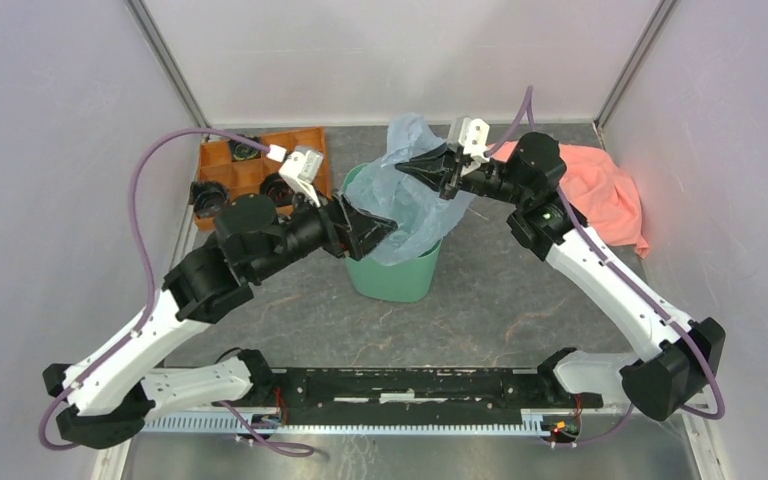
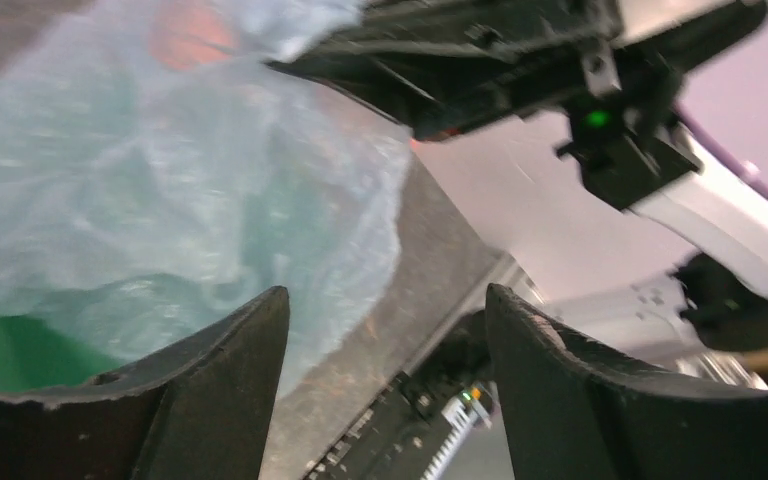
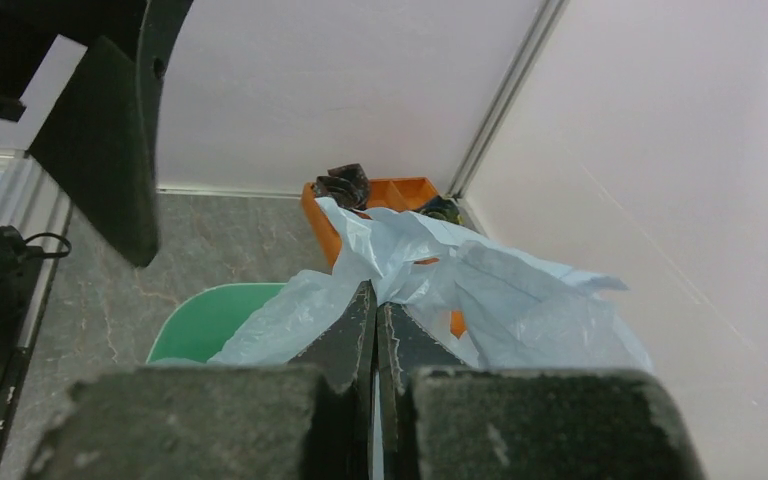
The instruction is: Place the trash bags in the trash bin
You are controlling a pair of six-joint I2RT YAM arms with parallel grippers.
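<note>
Grey tabletop (image 1: 520, 300): right hand (image 3: 375, 300) pinches bag (image 3: 520, 310), left hand (image 2: 387, 320) gapes.

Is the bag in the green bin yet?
Partly. The bag already droops into the bin, but its top sticks up above the rim. The right hand pinches that top; the left hand is open above the bin. What's left: lower the rest in and let go.
</note>
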